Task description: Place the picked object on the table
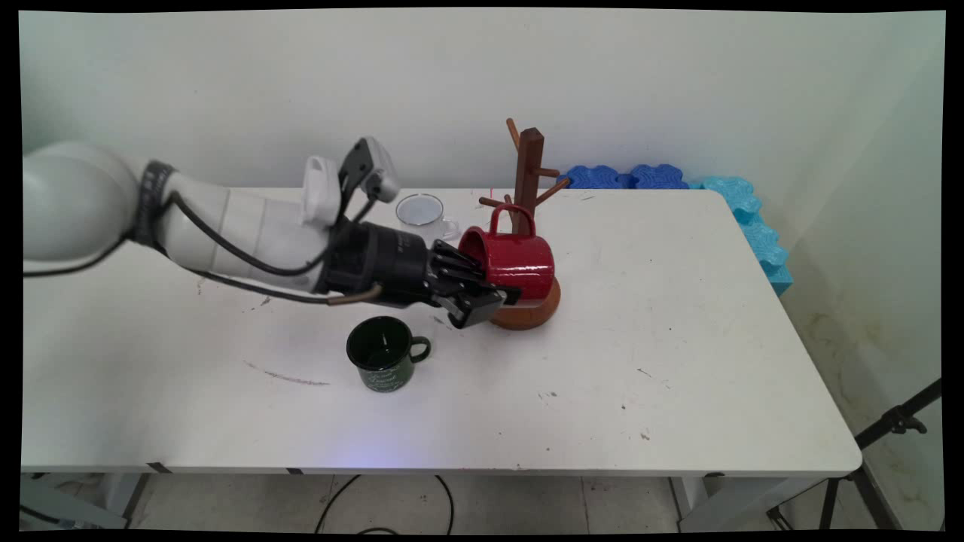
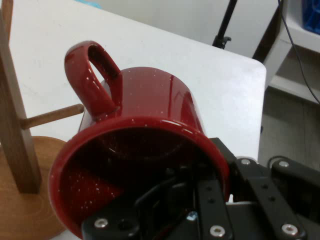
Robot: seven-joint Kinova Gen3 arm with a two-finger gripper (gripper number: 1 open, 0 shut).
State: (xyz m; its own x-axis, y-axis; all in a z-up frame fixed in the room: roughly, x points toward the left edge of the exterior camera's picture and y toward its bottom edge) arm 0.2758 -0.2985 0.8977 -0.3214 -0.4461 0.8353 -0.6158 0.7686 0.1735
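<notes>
Near the middle of the bench (image 1: 678, 316), toward its far edge, the end effector (image 1: 486, 290) grips a red mug (image 1: 512, 260) by its wall, one finger inside the mouth and the other outside against the lower side. The mug lies tipped on its side, its mouth facing the arm and its handle pointing upward. In the hand view the red mug (image 2: 145, 150) fills the centre, its dark interior open toward the camera, with the end effector (image 2: 200, 200) clamped over the lower rim.

Just behind the mug stands a wooden mug tree (image 1: 529, 196) on a round base, with pegs slanting out of its post; one peg reaches toward the mug's handle in the hand view, where the mug tree (image 2: 15, 125) rises at the left edge. A dark green mug (image 1: 384, 363) stands upright nearer the bench's front edge, just below the end effector and apart from it. A white mug sits close to the far edge, behind the arm. Blue foam pieces (image 1: 678, 181) lie along the far right corner.
</notes>
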